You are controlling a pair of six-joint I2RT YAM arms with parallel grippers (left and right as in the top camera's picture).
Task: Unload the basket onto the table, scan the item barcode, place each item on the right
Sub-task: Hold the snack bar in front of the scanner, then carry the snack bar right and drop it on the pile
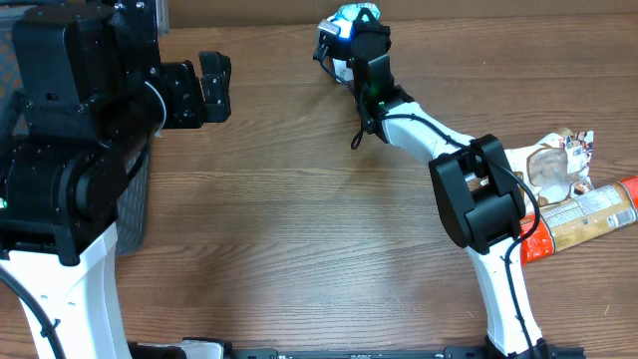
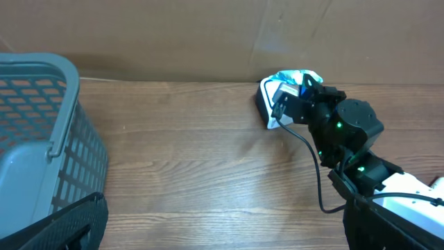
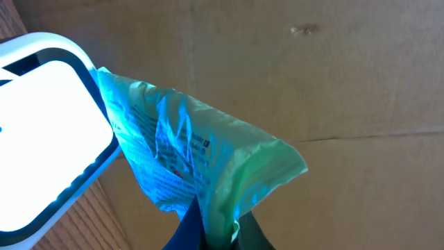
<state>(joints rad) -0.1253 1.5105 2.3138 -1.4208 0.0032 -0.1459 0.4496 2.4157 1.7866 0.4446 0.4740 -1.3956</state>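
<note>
My right gripper (image 1: 361, 38) (image 3: 218, 229) is at the far middle of the table, shut on the lower edge of a crinkled green packet (image 3: 194, 156) (image 1: 355, 13) (image 2: 300, 76). The packet's printed face is lit blue and is held right beside the white scanner (image 3: 48, 139) (image 1: 332, 48) (image 2: 266, 105). I cannot make out a barcode in the print. My left gripper (image 1: 213, 88) (image 2: 222, 236) hangs open above bare wood at the left, far from the packet, with nothing between its fingers.
A grey mesh basket (image 2: 35, 139) (image 1: 135, 204) stands at the left edge under the left arm. Snack packets (image 1: 558, 165) and an orange pack (image 1: 588, 214) lie at the right edge. A cardboard wall (image 2: 208, 35) closes the back.
</note>
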